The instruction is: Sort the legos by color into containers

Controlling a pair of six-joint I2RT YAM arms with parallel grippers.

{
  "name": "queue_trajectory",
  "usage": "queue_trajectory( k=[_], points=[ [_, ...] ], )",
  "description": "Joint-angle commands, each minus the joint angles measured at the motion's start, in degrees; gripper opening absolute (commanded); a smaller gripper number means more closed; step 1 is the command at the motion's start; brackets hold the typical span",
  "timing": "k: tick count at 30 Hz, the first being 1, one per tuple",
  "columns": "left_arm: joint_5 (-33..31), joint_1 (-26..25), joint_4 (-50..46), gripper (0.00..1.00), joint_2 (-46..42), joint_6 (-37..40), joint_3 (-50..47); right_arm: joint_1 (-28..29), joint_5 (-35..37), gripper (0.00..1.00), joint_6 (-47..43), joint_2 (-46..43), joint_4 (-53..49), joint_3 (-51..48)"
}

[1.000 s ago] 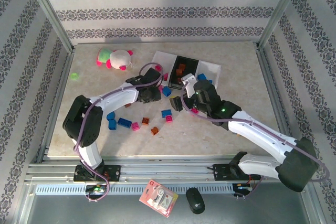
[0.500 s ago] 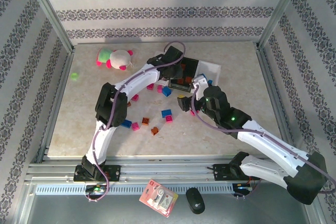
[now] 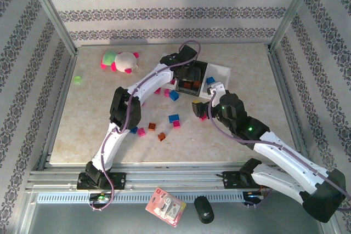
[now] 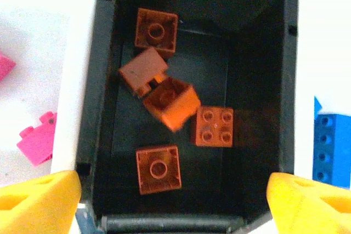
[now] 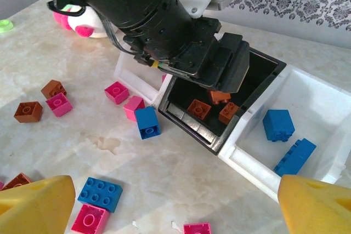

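Note:
My left gripper (image 3: 189, 74) hangs open over the black container (image 3: 198, 68), its yellow fingertips (image 4: 38, 201) spread wide with nothing between them. Below it, several orange-brown legos (image 4: 159, 169) lie in the black tray (image 4: 258, 80); one (image 4: 171, 100) is blurred and tilted. The right white container (image 5: 329, 102) holds two blue legos (image 5: 278, 125). A pink lego (image 4: 37, 138) lies in the left white container (image 3: 167, 60). My right gripper (image 3: 198, 108) stands open just in front of the trays, over bare table (image 5: 175, 206). Loose blue (image 3: 174, 118), pink (image 3: 141, 131) and orange (image 3: 162, 136) bricks are scattered on the table.
A pink-white plush toy (image 3: 120, 60) lies at the back left and a small green piece (image 3: 77, 79) near the left edge. Metal frame posts and patterned walls close in the table. A card pack (image 3: 164, 206) and a black mouse (image 3: 204, 210) sit below the front rail.
The left arm swung from the table up over the black tray and its jaws opened, letting an orange brick drop in. The right arm drew slightly back and right.

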Motion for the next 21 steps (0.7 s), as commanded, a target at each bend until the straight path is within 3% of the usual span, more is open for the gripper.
queue_trajectory(
  k=[1, 3, 11, 16, 21],
  points=[
    [-0.55, -2.42, 0.82, 0.96, -8.58, 5.86, -5.15, -0.52, 0.13, 0.95, 1.98, -1.91, -1.13, -1.72],
    [1.51, -3.29, 4.34, 1.00, -12.25, 9.27, -11.09, -0.61, -0.67, 0.95, 2.71, -3.86, -1.21, -2.81],
    [5.85, -6.69, 16.35, 0.99, -23.30, 19.78, -32.12, -0.78, -4.17, 0.95, 6.08, -13.87, -9.22, -5.37],
    [12.45, -8.03, 23.04, 0.99, -24.67, 21.92, -39.92, -0.82, -2.90, 0.95, 7.92, -20.37, -15.38, -5.84],
    [14.79, -9.66, 26.95, 0.97, -22.64, 23.98, -42.92, -0.84, -2.58, 0.95, 8.36, -21.67, -20.18, -4.92]
  ],
)
